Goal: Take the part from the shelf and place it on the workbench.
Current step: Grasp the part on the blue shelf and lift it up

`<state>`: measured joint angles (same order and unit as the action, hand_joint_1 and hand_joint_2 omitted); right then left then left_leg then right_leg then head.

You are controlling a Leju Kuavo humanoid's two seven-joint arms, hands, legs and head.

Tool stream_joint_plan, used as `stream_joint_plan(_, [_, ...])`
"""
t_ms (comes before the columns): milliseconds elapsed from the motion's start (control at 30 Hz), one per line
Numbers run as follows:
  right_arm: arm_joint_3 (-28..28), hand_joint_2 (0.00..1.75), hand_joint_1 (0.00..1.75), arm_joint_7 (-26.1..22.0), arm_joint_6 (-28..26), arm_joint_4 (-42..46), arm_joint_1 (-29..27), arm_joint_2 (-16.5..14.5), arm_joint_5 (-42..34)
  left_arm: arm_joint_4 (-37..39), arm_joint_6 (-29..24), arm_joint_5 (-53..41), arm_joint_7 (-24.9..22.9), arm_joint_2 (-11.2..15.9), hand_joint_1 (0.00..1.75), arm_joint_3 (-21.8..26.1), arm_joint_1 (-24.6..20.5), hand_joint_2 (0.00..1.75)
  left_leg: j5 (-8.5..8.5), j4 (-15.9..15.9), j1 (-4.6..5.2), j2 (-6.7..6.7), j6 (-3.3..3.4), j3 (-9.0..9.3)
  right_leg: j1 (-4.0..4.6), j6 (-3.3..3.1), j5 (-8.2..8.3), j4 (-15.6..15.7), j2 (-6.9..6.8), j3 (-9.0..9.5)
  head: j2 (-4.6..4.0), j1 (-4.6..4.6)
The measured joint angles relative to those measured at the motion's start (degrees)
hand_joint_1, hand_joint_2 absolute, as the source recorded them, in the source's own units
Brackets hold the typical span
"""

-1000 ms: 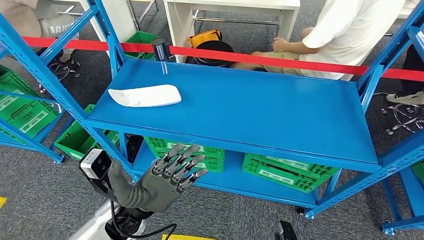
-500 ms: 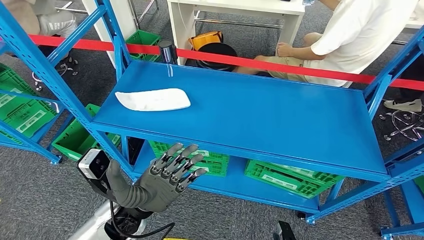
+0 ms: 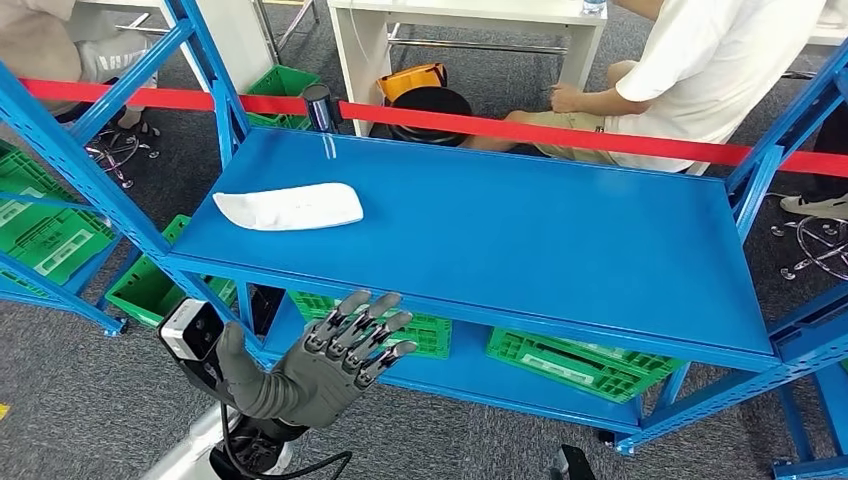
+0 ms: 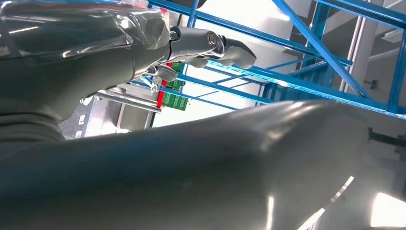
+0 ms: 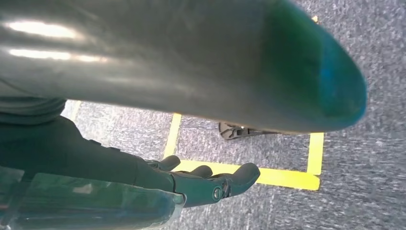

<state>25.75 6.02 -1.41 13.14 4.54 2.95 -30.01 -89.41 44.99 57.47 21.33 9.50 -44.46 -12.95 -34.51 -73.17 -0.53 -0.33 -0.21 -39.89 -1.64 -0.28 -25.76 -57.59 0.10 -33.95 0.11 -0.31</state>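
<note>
The part (image 3: 290, 207) is a flat white oblong piece lying on the left end of the blue shelf board (image 3: 520, 230). My left hand (image 3: 320, 365) is raised in front of and below the shelf's front edge, nearer than the part and a little to its right. Its fingers are spread and hold nothing. In the left wrist view its fingers (image 4: 210, 45) reach out toward the blue frame with nothing in them. My right hand (image 5: 191, 184) hangs over the grey carpet, its fingers loosely extended and holding nothing.
A red barrier tape (image 3: 560, 128) runs behind the shelf, with a person in a white shirt (image 3: 700, 80) seated beyond it. Green crates (image 3: 570, 355) sit on the lower board, more (image 3: 40, 230) on the left rack. A dark cylinder (image 3: 318, 105) stands at the shelf's back edge.
The whole picture has shifted slightly, so the camera has moved. My left hand stays raised and spread in about the same spot; the part lies where it was.
</note>
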Motion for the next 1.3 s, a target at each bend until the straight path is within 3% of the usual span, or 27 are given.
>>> stream_joint_plan(33, [0.0, 0.0, 0.0, -0.02, 0.01, 0.0, -0.15, 0.04, 0.0, 0.0, -0.01, 0.03, -0.04, 0.01, 0.0, -0.05, 0.04, 0.0, 0.59, -0.59, -0.06, 0.01, 0.04, -0.6, 0.06, -0.06, -0.06, 0.0, 0.01, 0.09, 0.0, -0.01])
stream_joint_plan(67, [0.0, 0.0, 0.0, -0.04, 0.01, 0.0, -0.26, 0.08, 0.0, -0.01, -0.01, 0.05, -0.08, 0.02, 0.0, -0.09, 0.06, 0.0, 2.22, 1.14, -0.08, 0.01, 0.22, -0.06, 0.11, -0.09, -0.13, 0.0, 0.07, 0.24, 0.0, -0.01])
stream_joint_plan(133, [0.0, 0.0, 0.0, -0.07, 0.02, 0.0, -0.36, 0.07, 0.0, -0.09, -0.01, 0.07, -0.1, 0.03, 0.0, -0.1, 0.01, 0.0, 6.57, 9.01, 0.07, 0.02, 1.06, 3.44, 0.21, -0.04, -0.26, 0.05, 0.26, 0.61, 0.0, 0.03])
stream_joint_plan(167, [0.0, 0.0, 0.0, -0.09, 0.03, 0.0, -0.35, 0.06, 0.0, -0.14, -0.01, 0.08, -0.1, 0.01, 0.0, -0.1, -0.03, 0.0, 7.88, 12.53, 0.23, 0.06, 1.54, 5.06, 0.34, 0.09, -0.32, 0.08, 0.36, 0.68, 0.0, 0.04])
stream_joint_plan(200, [0.0, 0.0, 0.0, -0.11, 0.04, 0.0, -0.37, 0.05, 0.0, -0.19, 0.0, 0.11, -0.12, 0.0, 0.0, -0.1, -0.06, 0.0, 8.44, 14.79, 0.42, 0.09, 1.94, 6.09, 0.41, 0.27, -0.37, 0.11, 0.41, 0.65, 0.0, 0.04])
stream_joint_plan(333, [0.0, 0.0, 0.0, -0.27, 0.09, 0.0, -0.66, 0.13, -0.13, -0.22, 0.5, 0.62, -0.52, -0.21, 0.0, -0.2, -0.14, 0.0, 8.75, 17.06, 0.56, 0.02, 2.81, 7.3, 0.45, 1.25, -0.7, -0.11, 0.25, 0.32, 0.0, 0.09])
stream_joint_plan(400, [0.01, 0.0, 0.0, -0.66, 0.22, -0.01, -0.78, 0.44, -0.04, -0.12, 1.02, 1.02, -0.62, -0.65, 0.0, -0.39, -0.43, 0.0, 9.36, 18.12, 0.34, -0.08, 3.27, 8.09, 0.5, 1.06, -2.74, -4.06, 0.14, -1.52, 0.0, 0.15])
stream_joint_plan(467, [0.03, 0.0, 0.0, -1.02, 0.42, -0.02, -1.1, 0.98, 0.14, 0.11, 1.4, 1.47, -0.61, -1.13, 0.0, -0.69, -0.69, 0.0, 9.46, 18.16, 0.5, -0.47, 3.43, 8.11, 0.46, 0.75, -5.83, -11.88, 0.12, -5.23, 0.0, 0.18])
stream_joint_plan(500, [0.03, 0.0, 0.0, -1.11, 0.5, -0.03, -1.35, 1.25, 0.17, 0.27, 1.52, 1.67, -0.6, -1.32, 0.0, -0.87, -0.73, 0.0, 9.44, 18.15, 0.53, -0.75, 3.42, 8.11, 0.43, 0.87, -6.74, -15.03, 0.12, -6.81, 0.0, 0.18])
stream_joint_plan(533, [0.04, 0.0, 0.0, -1.19, 0.56, -0.04, -1.61, 1.46, 0.17, 0.43, 1.62, 1.93, -0.59, -1.46, 0.0, -1.08, -0.78, 0.0, 9.41, 18.12, 0.54, -1.09, 3.4, 8.12, 0.36, 1.24, -6.78, -16.21, 0.12, -7.5, 0.0, 0.19])
stream_joint_plan(567, [0.04, 0.0, 0.0, -1.27, 0.62, -0.05, -1.83, 1.66, 0.17, 0.62, 1.67, 2.14, -0.59, -1.6, 0.0, -1.27, -0.85, 0.0, 9.35, 18.07, 0.52, -1.39, 3.33, 8.16, 0.28, 1.79, -5.91, -15.01, 0.11, -7.04, 0.0, 0.19])
stream_joint_plan(633, [0.06, 0.0, 0.0, -1.45, 0.73, -0.08, -2.05, 1.92, 0.17, 0.98, 1.68, 2.43, -0.62, -1.8, 0.0, -1.54, -1.06, 0.0, 8.95, 17.57, 0.49, -1.9, 2.94, 8.16, 0.02, 2.87, -2.65, -7.15, 0.1, -3.52, 0.0, 0.21])
stream_joint_plan(700, [0.1, 0.0, 0.0, -1.57, 0.8, -0.1, -2.08, 2.03, 0.17, 1.31, 1.68, 2.5, -0.62, -1.91, 0.0, -1.76, -1.31, 0.0, 8.24, 16.64, 0.71, -2.19, 2.33, 7.88, -0.02, 2.74, -0.52, -1.11, 0.2, -0.63, 0.0, 0.17])
stream_joint_plan(767, [0.18, 0.0, 0.0, -1.58, 0.72, -0.13, -2.11, 1.98, 0.13, 1.61, 1.64, 2.53, -0.43, -1.93, 0.0, -2.04, -1.65, 0.0, 7.87, 16.16, 0.83, -2.26, 1.98, 7.66, 0.22, 1.94, -0.27, -0.37, 0.31, -0.13, 0.0, 0.11])
stream_joint_plan(867, [0.4, 0.0, 0.0, -1.58, 0.58, -0.17, -2.05, 1.7, 0.03, 1.92, 1.44, 2.52, 0.07, -1.93, 0.0, -2.36, -2.26, 0.0, 6.5, 14.45, 0.55, -1.62, 1.37, 6.93, -0.15, 1.04, -0.26, -0.29, 0.29, 0.14, 0.0, 0.03])
stream_joint_plan(967, [0.51, 0.0, 0.0, -1.43, 0.55, -0.2, -2.01, 1.61, 0.05, 2.2, 1.34, 2.45, 0.35, -1.92, 0.0, -2.62, -2.71, 0.0, 1.68, 4.4, 0.11, -0.39, 0.36, 2.05, -0.25, 0.47, -0.43, -0.25, 0.12, 0.34, 0.0, -0.1])
stream_joint_plan(1000, [0.59, 0.0, 0.0, -1.09, 0.63, -0.22, -2.01, 1.57, 0.14, 2.33, 1.37, 2.36, 0.52, -1.91, 0.0, -2.71, -2.75, 0.0, 0.63, 0.96, 0.0, -0.2, 0.2, 0.21, -0.21, 0.44, -0.46, -0.26, 0.06, 0.34, 0.0, -0.09])
stream_joint_plan(1033, [0.73, 0.0, 0.0, -0.51, 0.82, -0.24, -1.98, 1.54, 0.28, 2.44, 1.45, 2.22, 0.74, -1.89, 0.0, -2.79, -2.77, 0.0, 0.6, -0.72, -0.06, -0.1, 0.18, -0.83, -0.15, 0.42, -0.5, -0.26, 0.0, 0.37, 0.0, -0.09])
stream_joint_plan(1067, [0.9, 0.0, 0.0, 0.32, 1.09, -0.27, -1.92, 1.48, 0.45, 2.52, 1.56, 2.06, 0.97, -1.87, 0.0, -2.85, -2.82, 0.0, 1.71, -0.11, -0.07, -0.04, 0.32, -0.76, -0.09, 0.39, -0.53, -0.27, -0.01, 0.44, 0.0, -0.09])
stream_joint_plan(1167, [1.39, 0.0, 0.0, 3.22, 2.35, -0.35, -1.71, 0.95, 0.79, 2.59, 1.93, 1.6, 1.31, -1.81, 0.0, -2.85, -3.25, 0.0, 7.46, 10.95, 0.26, 0.17, 1.73, 4.27, 0.28, 0.4, -0.63, -0.2, 0.03, 0.72, 0.0, -0.05])
stream_joint_plan(1233, [1.64, 0.0, 0.0, 5.03, 3.38, -0.42, -1.74, 0.39, 0.89, 2.59, 2.11, 1.29, 1.33, -1.69, 0.0, -2.79, -3.43, 0.0, 8.4, 15.3, 0.77, 0.38, 2.6, 6.29, 0.3, 0.63, -0.69, -0.11, -0.04, 0.63, 0.0, -0.02])
stream_joint_plan(1300, [1.98, 0.0, 0.0, 6.49, 4.21, -0.55, -1.94, -0.19, 0.91, 2.54, 2.21, 0.99, 1.29, -1.42, 0.0, -2.75, -3.33, 0.0, 8.28, 16.06, 1.08, 0.33, 2.95, 6.64, 0.23, 1.15, -0.65, 0.14, -0.22, 0.66, 0.0, -0.03])
